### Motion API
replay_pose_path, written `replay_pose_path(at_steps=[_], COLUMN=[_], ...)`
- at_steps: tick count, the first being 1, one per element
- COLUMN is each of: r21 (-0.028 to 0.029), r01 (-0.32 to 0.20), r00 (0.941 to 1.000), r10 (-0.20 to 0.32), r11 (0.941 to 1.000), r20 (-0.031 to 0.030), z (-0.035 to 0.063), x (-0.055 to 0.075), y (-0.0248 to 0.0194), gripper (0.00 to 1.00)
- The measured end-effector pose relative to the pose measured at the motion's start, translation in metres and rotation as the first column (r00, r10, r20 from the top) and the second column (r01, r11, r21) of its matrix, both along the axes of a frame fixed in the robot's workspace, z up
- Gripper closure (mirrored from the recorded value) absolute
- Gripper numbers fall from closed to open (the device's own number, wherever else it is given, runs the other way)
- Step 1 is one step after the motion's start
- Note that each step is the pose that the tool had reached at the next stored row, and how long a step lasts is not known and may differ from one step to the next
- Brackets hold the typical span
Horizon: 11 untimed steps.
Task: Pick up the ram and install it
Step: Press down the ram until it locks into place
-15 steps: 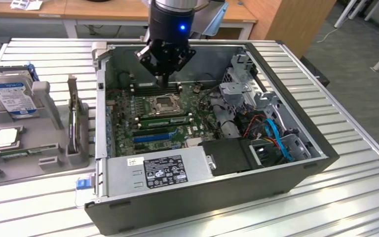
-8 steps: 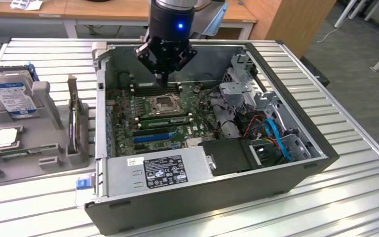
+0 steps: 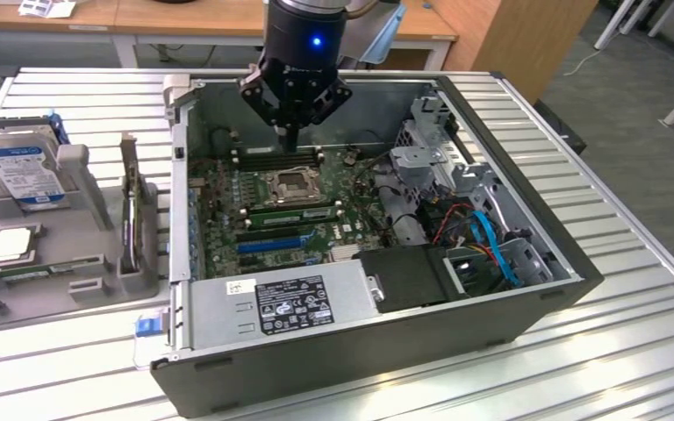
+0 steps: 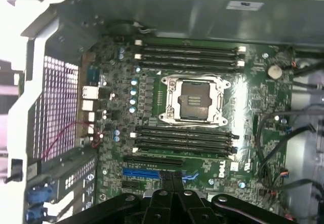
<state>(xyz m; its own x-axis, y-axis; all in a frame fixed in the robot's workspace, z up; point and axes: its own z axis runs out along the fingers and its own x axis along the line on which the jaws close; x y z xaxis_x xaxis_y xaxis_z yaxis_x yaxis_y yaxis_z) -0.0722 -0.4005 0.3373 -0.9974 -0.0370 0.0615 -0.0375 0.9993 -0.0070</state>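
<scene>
My gripper (image 3: pixel 291 145) hangs high over the open computer case, its two fingers pressed together and shut on nothing. In the wrist view the joined fingertips (image 4: pixel 172 183) hover above the motherboard (image 4: pixel 253 107) near the blue expansion slot (image 4: pixel 147 173). A long narrow green ram (image 3: pixel 294 213) stands on edge in the memory slots just below the CPU socket (image 3: pixel 290 182). From the wrist, that group of black slots (image 4: pixel 185 139) is seen from above and I cannot pick the ram out. The other group of slots (image 4: pixel 190 56) lies beyond the socket (image 4: pixel 195 100).
The case (image 3: pixel 512 307) sits on a slatted metal table, with its power supply (image 3: pixel 284 303) at the near end and cables (image 3: pixel 483 241) on the exterior view's right. A grey fixture (image 3: pixel 80 263) on the left holds a hard drive (image 3: pixel 18 167), a chip (image 3: pixel 7 246), an upright card (image 3: pixel 138 219) and a thin greenish strip (image 3: pixel 11 274).
</scene>
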Motion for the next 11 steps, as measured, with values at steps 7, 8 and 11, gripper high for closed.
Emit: replay_pose_path(at_steps=[7, 8, 11], r21=[-0.0007, -0.0007, -0.0007], r01=[0.069, 0.069, 0.069], r00=[0.9976, 0.9976, 0.9976], r10=[-0.069, -0.069, -0.069], r11=[0.9976, 0.9976, 0.9976], r20=[0.0000, 0.0000, 0.0000], z=[0.0000, 0.0000, 0.0000], x=[0.0000, 0.0000, 0.0000], y=[0.0000, 0.0000, -0.0001], gripper=[0.89, 0.89, 0.89])
